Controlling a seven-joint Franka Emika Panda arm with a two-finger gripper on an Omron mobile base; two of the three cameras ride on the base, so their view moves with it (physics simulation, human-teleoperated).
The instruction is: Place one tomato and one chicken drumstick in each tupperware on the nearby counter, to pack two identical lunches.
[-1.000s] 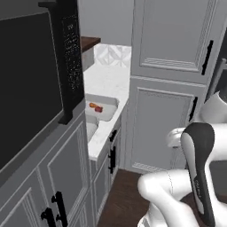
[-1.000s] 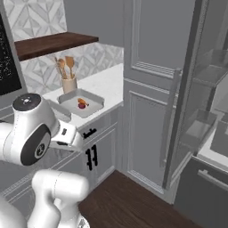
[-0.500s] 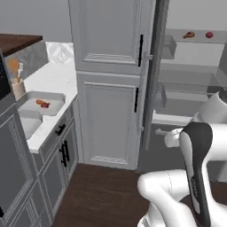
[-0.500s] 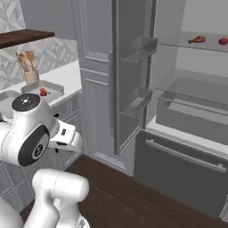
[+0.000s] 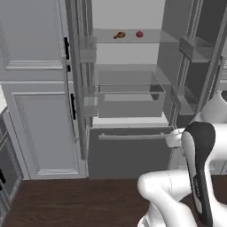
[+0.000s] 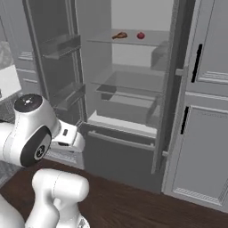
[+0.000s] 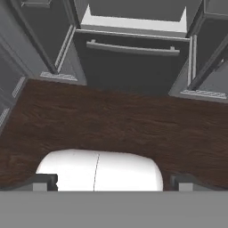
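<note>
The open fridge (image 5: pixel 128 88) faces the robot, doors swung wide for reach. On its glass top shelf (image 6: pixel 133 41), toward 12 o'clock, a chicken drumstick (image 5: pixel 119 35) lies just left of a tomato (image 5: pixel 139 34), not yet packed. The claw (image 7: pixel 113 180), tips wide apart, holds nothing above the wood floor (image 7: pixel 116 120).

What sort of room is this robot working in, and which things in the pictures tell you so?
Most likely a kitchen. An open fridge stands with both doors swung wide, a drumstick and a tomato on its top shelf. Grey panelled cabinets with black handles stand beside it, on a dark wood floor.
</note>
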